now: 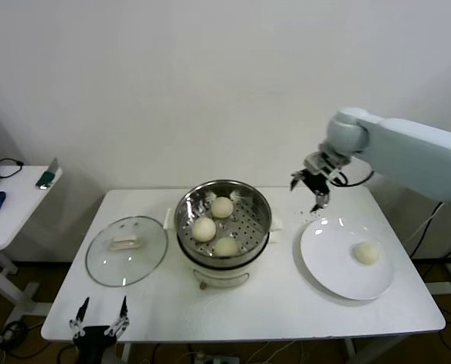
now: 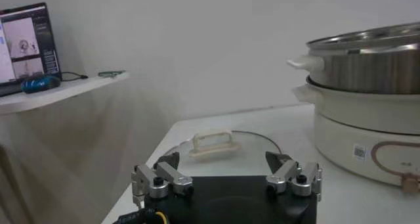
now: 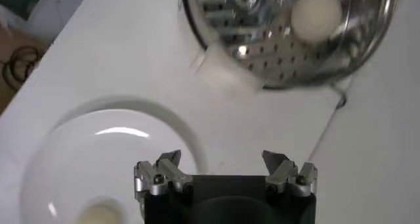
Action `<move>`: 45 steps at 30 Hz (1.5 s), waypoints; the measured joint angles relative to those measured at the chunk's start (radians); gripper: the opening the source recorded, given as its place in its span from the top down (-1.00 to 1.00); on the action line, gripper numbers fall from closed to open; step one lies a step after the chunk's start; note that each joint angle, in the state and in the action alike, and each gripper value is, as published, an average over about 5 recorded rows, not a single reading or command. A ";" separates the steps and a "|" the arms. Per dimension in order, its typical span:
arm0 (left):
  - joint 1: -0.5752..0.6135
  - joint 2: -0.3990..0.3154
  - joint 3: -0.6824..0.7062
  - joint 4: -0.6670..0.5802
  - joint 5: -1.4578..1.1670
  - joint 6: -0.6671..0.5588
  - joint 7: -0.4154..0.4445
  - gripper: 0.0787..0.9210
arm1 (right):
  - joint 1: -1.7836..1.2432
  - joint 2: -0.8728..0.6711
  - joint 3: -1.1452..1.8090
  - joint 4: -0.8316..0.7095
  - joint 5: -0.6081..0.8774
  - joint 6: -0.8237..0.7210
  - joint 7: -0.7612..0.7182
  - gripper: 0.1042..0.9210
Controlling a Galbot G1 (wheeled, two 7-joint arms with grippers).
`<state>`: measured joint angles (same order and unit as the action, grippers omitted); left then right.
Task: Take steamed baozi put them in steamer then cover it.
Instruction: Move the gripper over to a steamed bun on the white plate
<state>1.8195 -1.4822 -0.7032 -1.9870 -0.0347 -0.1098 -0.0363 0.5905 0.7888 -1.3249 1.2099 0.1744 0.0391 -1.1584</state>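
The steamer (image 1: 225, 271) stands mid-table with three steamed baozi on its perforated tray: (image 1: 222, 206), (image 1: 204, 228), (image 1: 226, 246). One more baozi (image 1: 366, 253) lies on the white plate (image 1: 327, 250) at the right. My right gripper (image 1: 310, 186) hangs open and empty above the table between steamer and plate. In its wrist view the steamer (image 3: 262, 54) holds a baozi (image 3: 316, 15), and the plate (image 3: 111, 159) carries the other baozi (image 3: 98, 215). The glass lid (image 1: 126, 250) lies left of the steamer. My left gripper (image 1: 100, 317) waits open at the table's front left edge.
A side table (image 1: 13, 205) with a laptop and small items stands to the far left. In the left wrist view, the lid (image 2: 223, 146) lies just ahead of the left gripper (image 2: 226, 169), with the steamer (image 2: 367, 81) to the right of it. A wall is behind the table.
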 measured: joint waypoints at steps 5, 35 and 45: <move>0.010 -0.001 -0.006 -0.003 0.007 -0.003 0.001 -0.77 | -0.112 -0.080 0.086 -0.047 -0.057 -0.012 -0.016 -0.76; 0.025 -0.001 -0.012 0.025 0.010 -0.013 0.003 -0.77 | -0.579 -0.060 0.549 -0.400 -0.378 0.050 0.011 -0.76; 0.031 -0.004 -0.012 0.029 0.012 -0.017 0.003 -0.77 | -0.608 -0.007 0.579 -0.462 -0.414 0.054 0.013 -0.76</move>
<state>1.8504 -1.4862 -0.7152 -1.9583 -0.0230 -0.1269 -0.0331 -0.0175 0.7818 -0.7461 0.7483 -0.2393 0.0936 -1.1459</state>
